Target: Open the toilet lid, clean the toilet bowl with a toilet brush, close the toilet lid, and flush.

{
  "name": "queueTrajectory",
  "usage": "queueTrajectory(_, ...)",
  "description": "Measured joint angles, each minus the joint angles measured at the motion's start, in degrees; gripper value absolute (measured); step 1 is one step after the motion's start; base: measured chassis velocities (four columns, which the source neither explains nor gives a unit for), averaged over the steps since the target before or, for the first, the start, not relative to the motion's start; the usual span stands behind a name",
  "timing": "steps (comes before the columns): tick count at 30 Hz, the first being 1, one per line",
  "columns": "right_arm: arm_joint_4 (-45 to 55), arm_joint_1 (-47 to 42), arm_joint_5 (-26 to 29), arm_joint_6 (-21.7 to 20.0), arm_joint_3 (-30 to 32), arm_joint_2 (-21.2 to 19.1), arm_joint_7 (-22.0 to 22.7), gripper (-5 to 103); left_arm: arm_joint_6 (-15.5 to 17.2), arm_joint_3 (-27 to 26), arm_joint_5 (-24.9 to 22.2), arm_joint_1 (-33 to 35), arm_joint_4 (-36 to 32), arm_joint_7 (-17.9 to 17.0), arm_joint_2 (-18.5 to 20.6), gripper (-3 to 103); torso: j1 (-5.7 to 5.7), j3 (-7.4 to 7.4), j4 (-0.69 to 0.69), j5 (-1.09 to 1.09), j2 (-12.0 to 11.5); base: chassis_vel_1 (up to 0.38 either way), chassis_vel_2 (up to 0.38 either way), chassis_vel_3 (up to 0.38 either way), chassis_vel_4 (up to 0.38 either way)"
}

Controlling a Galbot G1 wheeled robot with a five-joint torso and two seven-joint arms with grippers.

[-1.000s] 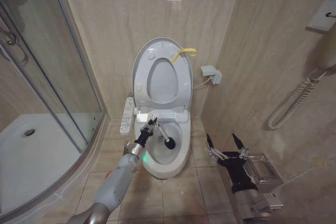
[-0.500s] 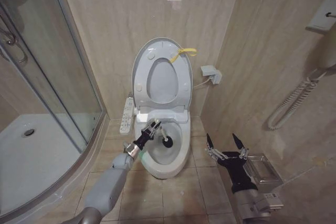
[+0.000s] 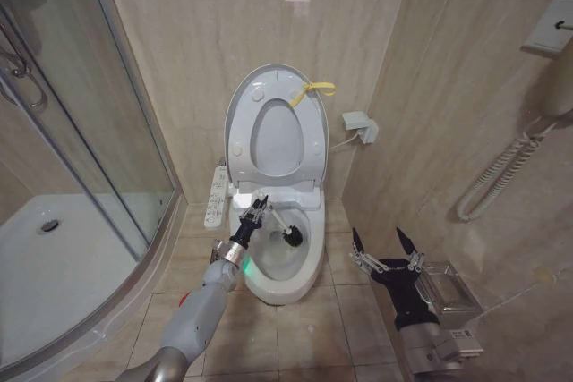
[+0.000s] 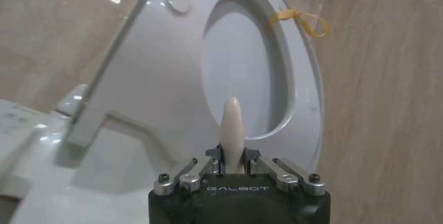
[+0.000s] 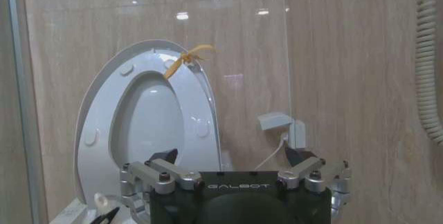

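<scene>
Your left gripper point(image 3: 253, 217) has raised the toilet brush point(image 3: 279, 229) slightly; its fingers clamp the handle, bristles inside the toilet bowl point(image 3: 309, 261). Your right gripper point(image 3: 387, 247) idles, fingers apart. Beyond, the toilet lid point(image 3: 242, 105) stands raised. Lift harder and the handle could slip.

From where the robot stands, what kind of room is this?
A small tiled bathroom, most likely: a white ceramic floor-standing toilet bowl with its glossy white oval lid raised, a curved glass shower enclosure beside it, and the left gripper holding a thin white toilet brush.
</scene>
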Motion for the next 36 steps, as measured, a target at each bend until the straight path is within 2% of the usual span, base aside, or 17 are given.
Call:
queueTrajectory(1,0.0,0.0,0.0,0.0,0.0,0.0,0.0,100,-0.6,-0.3,1.9,0.3,0.4,-0.1,0.2,20,0.0,0.0,0.01,0.0,0.0,0.0,0.0,0.0,0.0)
queueTrajectory(2,0.0,0.0,0.0,0.0,0.0,0.0,0.0,100,-0.6,-0.3,1.9,0.3,0.4,-0.1,0.2,20,0.0,0.0,0.01,0.0,0.0,0.0,0.0,0.0,0.0)
queueTrajectory(5,0.0,0.0,0.0,0.0,0.0,0.0,0.0,100,-2.1,-1.3,8.5,0.7,1.6,0.1,1.0,20,0.0,0.0,0.03,0.01,0.0,0.0,0.0,0.0,0.0)
queueTrajectory(8,0.0,0.0,0.0,0.0,0.0,0.0,0.0,100,-2.0,-1.1,9.6,1.0,1.8,0.1,1.0,20,0.0,0.0,0.02,0.0,0.0,0.0,0.0,0.0,0.0)
queueTrajectory(9,0.0,0.0,0.0,0.0,0.0,0.0,0.0,100,-1.5,-0.8,8.7,1.2,1.5,0.0,0.9,20,0.0,0.0,0.01,0.01,0.0,0.0,0.0,0.0,0.0)
queueTrajectory(11,0.0,0.0,0.0,0.0,0.0,0.0,0.0,100,0.3,0.2,2.9,1.7,-0.4,-1.9,0.2,20,0.0,0.0,0.01,0.0,0.0,0.0,0.0,0.0,0.0)
queueTrajectory(12,0.0,0.0,0.0,0.0,0.0,0.0,0.0,100,0.3,0.2,2.9,1.7,-0.4,-1.9,0.2,20,0.0,0.0,0.01,0.0,0.0,0.0,0.0,0.0,0.0)
queueTrajectory(14,0.0,0.0,0.0,0.0,0.0,0.0,0.0,100,0.2,0.4,-3.0,0.8,-0.4,-6.3,-2.1,20,0.0,0.0,-0.01,0.0,0.0,0.0,0.0,0.0,0.0)
queueTrajectory(18,0.0,0.0,0.0,0.0,0.0,0.0,0.0,100,-1.1,0.1,-4.1,-0.8,2.5,-7.2,-3.7,20,0.0,0.0,-0.04,0.0,0.0,0.0,0.0,0.0,0.0)
queueTrajectory(23,0.0,0.0,0.0,0.0,0.0,0.0,0.0,100,-2.0,-0.6,1.1,-1.1,5.4,-5.3,-3.6,20,0.0,0.0,0.02,0.01,0.0,0.0,0.0,0.0,0.0)
queueTrajectory(25,0.0,0.0,0.0,0.0,0.0,0.0,0.0,100,-2.0,-1.4,9.2,-0.1,5.2,-5.9,-3.0,20,-0.01,-0.01,0.04,0.01,0.0,0.0,0.0,0.0,0.0)
queueTrajectory(28,0.0,0.0,0.0,0.0,0.0,0.0,0.0,100,-1.3,-1.3,10.1,0.6,3.9,-6.4,-2.5,20,-0.02,-0.01,0.05,0.01,0.0,0.0,0.0,0.0,0.0)
queueTrajectory(30,0.0,0.0,0.0,0.0,0.0,0.0,0.0,100,-0.5,-0.8,6.7,0.8,2.3,-6.5,-2.5,20,-0.01,0.0,0.0,0.0,0.0,0.0,0.0,0.0,0.0)
queueTrajectory(31,0.0,0.0,0.0,0.0,0.0,0.0,0.0,100,-0.5,-0.8,6.7,0.8,2.3,-6.5,-2.5,20,-0.01,0.0,0.0,0.0,0.0,0.0,0.0,0.0,0.0)
queueTrajectory(33,0.0,0.0,0.0,0.0,0.0,0.0,0.0,100,1.0,0.5,-0.7,0.5,-0.3,-6.2,-2.7,20,0.0,0.01,-0.03,-0.01,0.0,0.0,0.0,0.0,0.0)
queueTrajectory(35,0.0,0.0,0.0,0.0,0.0,0.0,0.0,100,1.8,0.8,-3.7,0.0,-1.4,-6.1,-2.9,20,0.0,0.0,-0.04,-0.01,0.0,0.0,0.0,0.0,0.0)
queueTrajectory(36,0.0,0.0,0.0,0.0,0.0,0.0,0.0,100,1.8,0.8,-3.7,0.0,-1.4,-6.1,-2.9,20,0.0,0.0,-0.04,-0.01,0.0,0.0,0.0,0.0,0.0)
